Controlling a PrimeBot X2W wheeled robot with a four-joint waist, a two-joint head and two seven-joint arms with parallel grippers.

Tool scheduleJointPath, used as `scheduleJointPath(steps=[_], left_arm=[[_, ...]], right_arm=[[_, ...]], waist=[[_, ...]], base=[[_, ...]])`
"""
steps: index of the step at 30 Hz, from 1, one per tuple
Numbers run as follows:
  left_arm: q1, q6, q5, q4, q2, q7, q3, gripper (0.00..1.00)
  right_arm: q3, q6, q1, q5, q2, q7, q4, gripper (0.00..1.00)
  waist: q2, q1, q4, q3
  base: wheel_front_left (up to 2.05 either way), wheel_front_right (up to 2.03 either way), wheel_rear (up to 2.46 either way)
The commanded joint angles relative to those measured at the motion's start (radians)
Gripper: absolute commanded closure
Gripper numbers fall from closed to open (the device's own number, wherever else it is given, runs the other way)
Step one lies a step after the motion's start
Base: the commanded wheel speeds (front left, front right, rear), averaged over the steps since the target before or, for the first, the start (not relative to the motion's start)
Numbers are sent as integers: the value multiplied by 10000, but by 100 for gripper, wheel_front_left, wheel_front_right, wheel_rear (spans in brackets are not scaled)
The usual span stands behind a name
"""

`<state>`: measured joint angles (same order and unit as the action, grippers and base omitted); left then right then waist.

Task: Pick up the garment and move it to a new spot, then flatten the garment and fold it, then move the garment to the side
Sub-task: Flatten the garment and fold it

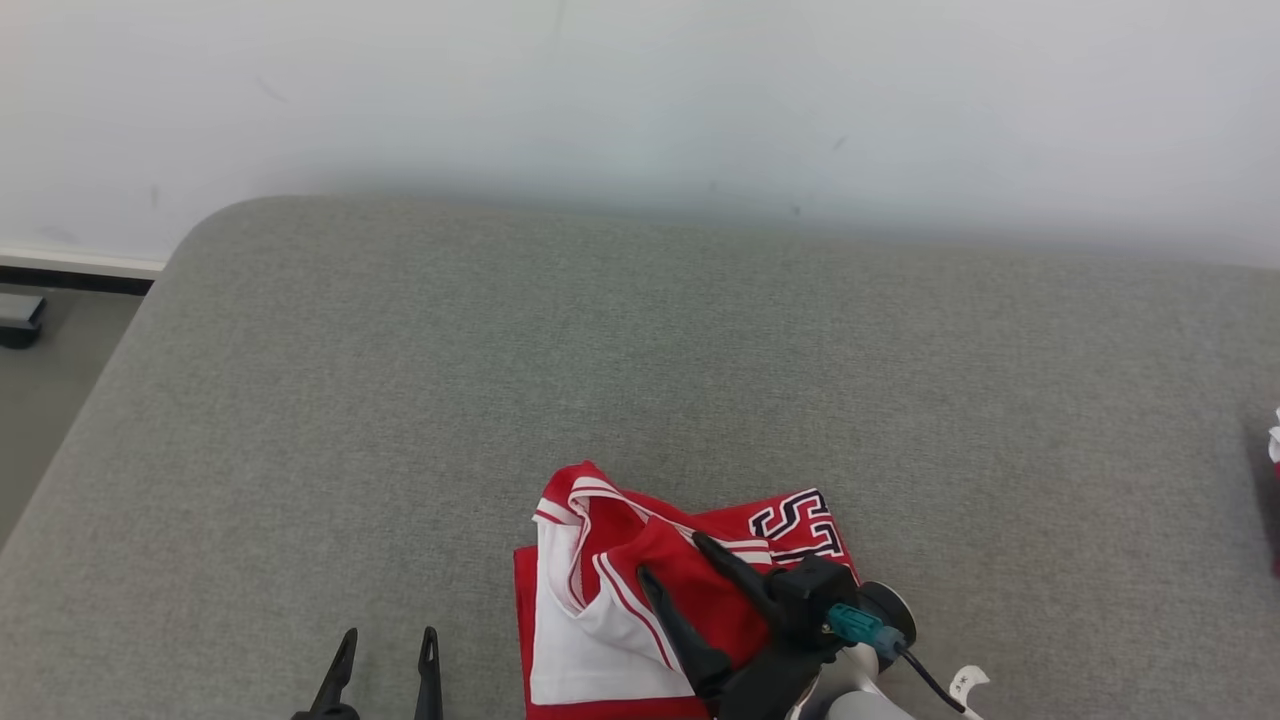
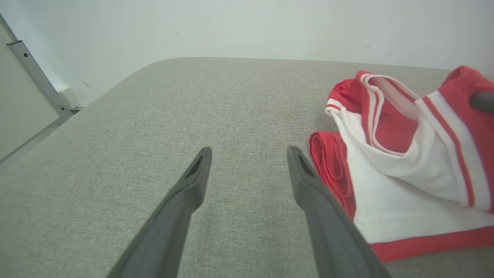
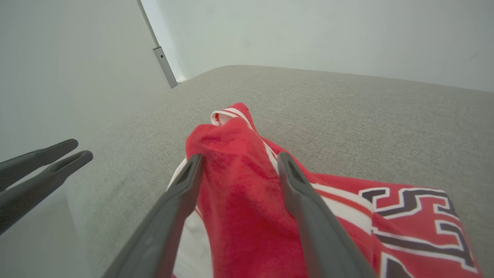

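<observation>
A red and white garment (image 1: 590, 640) with dark lettering lies bunched on the grey padded surface (image 1: 640, 380), near its front edge. My right gripper (image 1: 672, 556) is open, its two fingers on either side of a raised red fold of the garment (image 3: 386, 208); in the right wrist view the fold rises between the fingers of that gripper (image 3: 240, 155). My left gripper (image 1: 390, 632) is open and empty, low over the bare surface just left of the garment (image 2: 393, 173). It appears as well in the left wrist view (image 2: 250, 150) and at the left edge of the right wrist view (image 3: 81, 148).
The surface's rounded left edge (image 1: 120, 330) drops to the floor, where a dark object (image 1: 20, 320) sits by the wall. Something red and white (image 1: 1275, 440) pokes in at the right edge. Open grey surface stretches behind the garment up to the white wall.
</observation>
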<state>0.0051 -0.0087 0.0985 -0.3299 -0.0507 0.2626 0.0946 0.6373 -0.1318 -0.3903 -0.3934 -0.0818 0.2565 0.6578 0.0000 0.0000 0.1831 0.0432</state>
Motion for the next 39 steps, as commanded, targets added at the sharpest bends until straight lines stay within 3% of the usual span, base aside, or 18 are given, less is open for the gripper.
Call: scheduleJointPath(steps=[1,3,10,11,12,13,15,18,23,30,39], left_arm=[[114,14,16,-5,4,30,-6,0],[127,10,22,1,4,31,-17,0],[199,67,47,59,4,30,-106,0],[210,71,57,65,6,30,-105,0],[208,67,62,66,6,31,-89,0],[203,80,62,68,6,31,-90,0],[143,89,74,73,4,31,-74,0],[79,93,57,100,6,30,-113,0],[74,112,-7,118,6,31,-208,0],[24,131,-117,174,3,31,-258,0],[61,142,-259,294,4,30,-434,0]], right_arm=[[70,26,-42,-93,15,18,36,45],[365,26,-240,-203,64,39,203,100],[2251,26,-262,-1170,-43,83,-287,100],[2801,26,-256,-1509,-138,72,-458,90],[3387,26,-283,-1892,-253,36,-681,27],[3899,26,-366,-2319,-424,11,-904,0],[4674,26,-613,-3134,-792,29,-1386,0],[4951,26,-901,-3896,-1293,72,-1669,0],[2244,26,-660,-2836,-1440,84,-1438,0],[-2014,26,709,223,-649,89,-1613,0],[-4969,26,2033,2210,161,89,-2443,0]], waist=[[0,0,88,-12],[0,0,149,-13],[0,0,127,-34],[0,0,91,-38],[0,0,60,-38],[0,0,5,-45],[0,0,-85,-42],[0,0,-256,-35],[0,0,-587,-29],[0,0,-910,-66],[0,0,-1311,-131]], base=[[0,0,0],[0,0,0],[0,0,0],[0,0,0],[0,0,0],[0,0,0],[0,0,0],[0,0,0],[0,0,0],[0,0,0],[0,0,0]])
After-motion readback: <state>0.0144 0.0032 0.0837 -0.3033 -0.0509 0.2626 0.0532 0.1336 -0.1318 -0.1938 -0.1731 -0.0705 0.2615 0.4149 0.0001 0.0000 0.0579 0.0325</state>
